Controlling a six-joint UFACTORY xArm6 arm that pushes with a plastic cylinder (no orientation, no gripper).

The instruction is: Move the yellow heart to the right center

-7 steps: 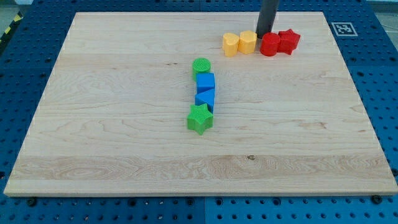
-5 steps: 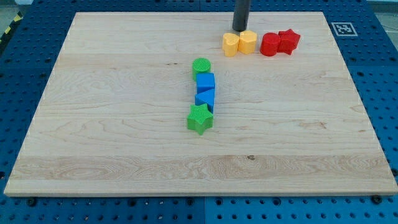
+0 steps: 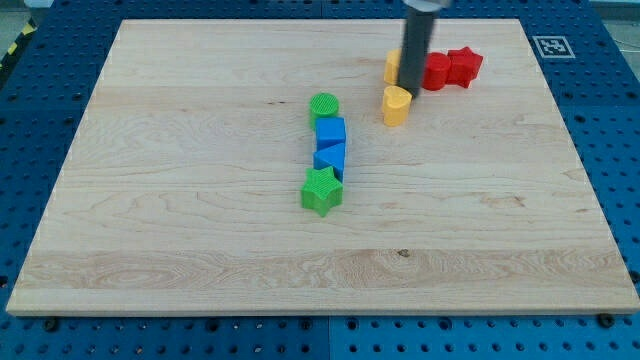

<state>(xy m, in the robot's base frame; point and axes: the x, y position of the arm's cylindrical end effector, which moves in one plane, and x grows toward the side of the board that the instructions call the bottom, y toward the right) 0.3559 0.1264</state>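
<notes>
- Fingers do not exist on this arm, so nothing is spread or pinched; the rod ends in my tip point(image 3: 412, 92), which rests against the upper right flank of the yellow heart point(image 3: 397, 104).
- Nearest the board's bottom edge, a green star point(image 3: 321, 191) begins a touching column at the board's middle: blue triangular block point(image 3: 330, 159), blue cube point(image 3: 330, 131), green round block point(image 3: 323, 106).
- Yellow heart: right of that column's far end, apart from it, in the upper half of the board, somewhat right of centre and well short of the right edge's middle.
- Behind the rod, a second yellow block point(image 3: 393, 67) (shape mostly hidden) sits close to a red block point(image 3: 435, 71), itself touching a red star point(image 3: 464, 64), near the top edge.
- Handling, as a judgement: the heart looks small, light, stiff plastic that slides easily on smooth wood and may spin if pushed off-centre. Press its left flank, squarely through the middle, toward the right edge.
</notes>
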